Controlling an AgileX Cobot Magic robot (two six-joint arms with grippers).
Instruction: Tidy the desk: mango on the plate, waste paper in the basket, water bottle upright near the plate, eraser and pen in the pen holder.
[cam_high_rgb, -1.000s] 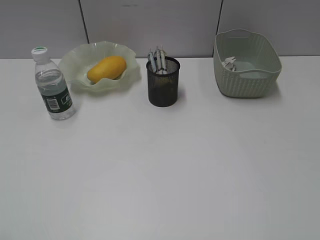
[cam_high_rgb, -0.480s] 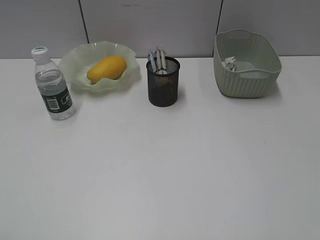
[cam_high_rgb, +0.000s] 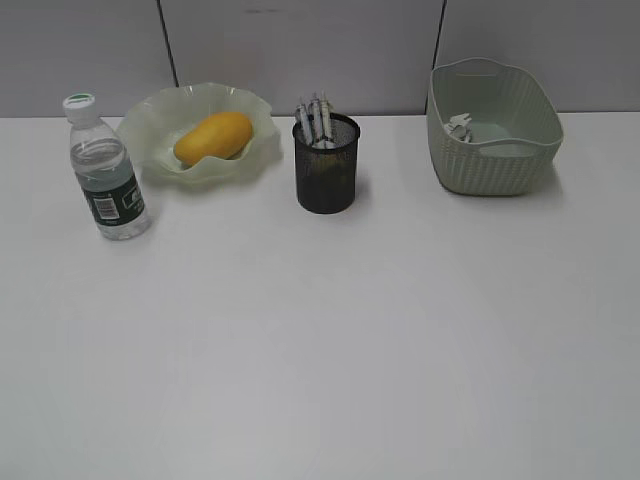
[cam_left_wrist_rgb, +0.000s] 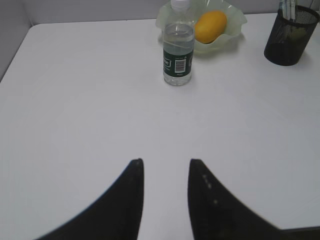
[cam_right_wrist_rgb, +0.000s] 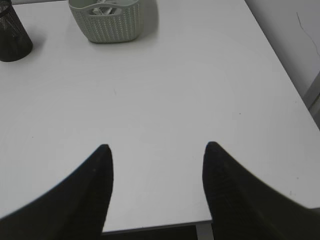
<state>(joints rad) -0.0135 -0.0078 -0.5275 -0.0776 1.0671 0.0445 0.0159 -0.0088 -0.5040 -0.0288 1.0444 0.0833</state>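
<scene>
The yellow-orange mango (cam_high_rgb: 212, 137) lies in the wavy-rimmed pale green plate (cam_high_rgb: 148, 125). A clear water bottle (cam_high_rgb: 105, 175) with a dark green label stands upright just left of the plate. Pens (cam_high_rgb: 317, 120) stick up out of the black mesh pen holder (cam_high_rgb: 326, 175); the eraser is hidden. White waste paper (cam_high_rgb: 460, 127) lies inside the woven-pattern basket (cam_high_rgb: 490, 150) at the back right. My left gripper (cam_left_wrist_rgb: 165, 162) hangs open above bare desk (cam_high_rgb: 330, 340), well short of the bottle (cam_left_wrist_rgb: 178, 52). Over the desk's near right part my right gripper (cam_right_wrist_rgb: 157, 146) stands wide open with nothing between its fingers. Neither arm shows in the exterior view.
A grey panelled wall (cam_high_rgb: 300, 50) runs behind the desk. In the right wrist view the desk's near edge (cam_right_wrist_rgb: 165, 225) and right edge (cam_right_wrist_rgb: 295, 95) show, with the basket (cam_right_wrist_rgb: 106, 20) and pen holder (cam_right_wrist_rgb: 12, 32) at the far side.
</scene>
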